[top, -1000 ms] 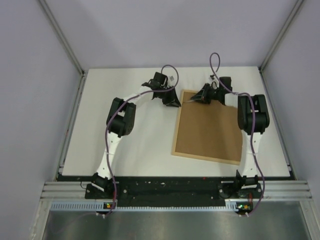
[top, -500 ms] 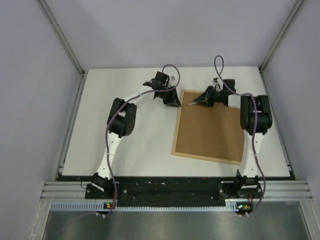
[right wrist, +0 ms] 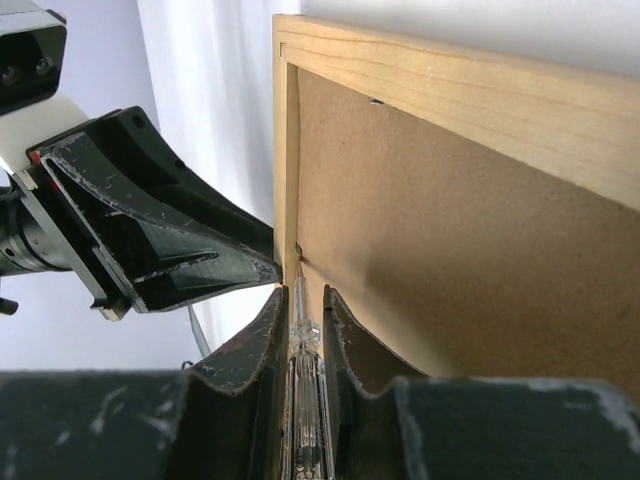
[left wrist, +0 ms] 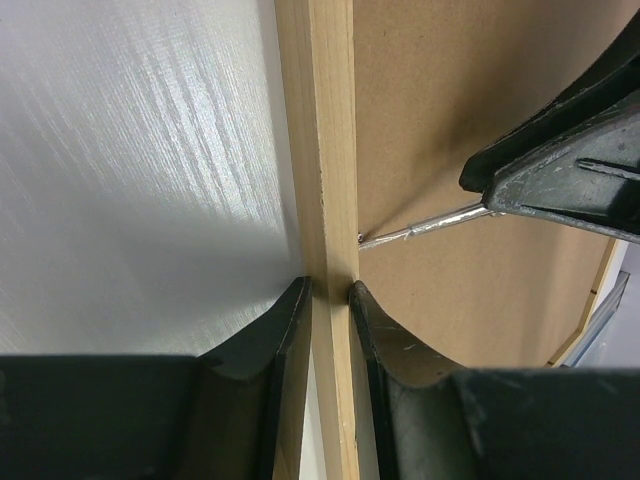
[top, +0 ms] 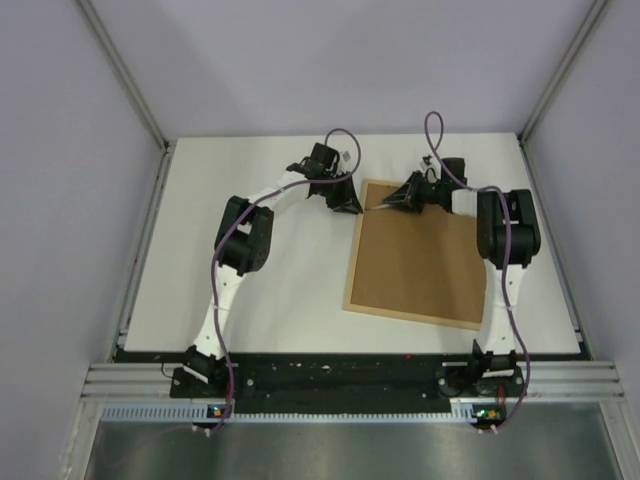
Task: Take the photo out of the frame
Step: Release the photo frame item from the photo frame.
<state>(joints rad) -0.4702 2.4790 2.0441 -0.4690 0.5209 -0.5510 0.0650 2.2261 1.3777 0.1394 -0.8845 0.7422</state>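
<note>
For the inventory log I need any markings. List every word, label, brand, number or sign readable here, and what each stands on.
None: no readable text in any view.
The frame, its brown backing board, the screwdriver in the right gripper, the left gripper and the table show no writing.
Small coloured spots on the base rail: too small to read.

**Colours noted**

Pale tan wood, fine straight grain: frame [left wrist: 325, 150]. Plain flat brown: backing board [top: 420, 265]. White, faintly streaked: table [top: 270, 280]. Black, scuffed pale at edges: left gripper [left wrist: 328, 292], right gripper [right wrist: 300, 296]. Clear handle, silver shaft: screwdriver [right wrist: 300, 375].
</note>
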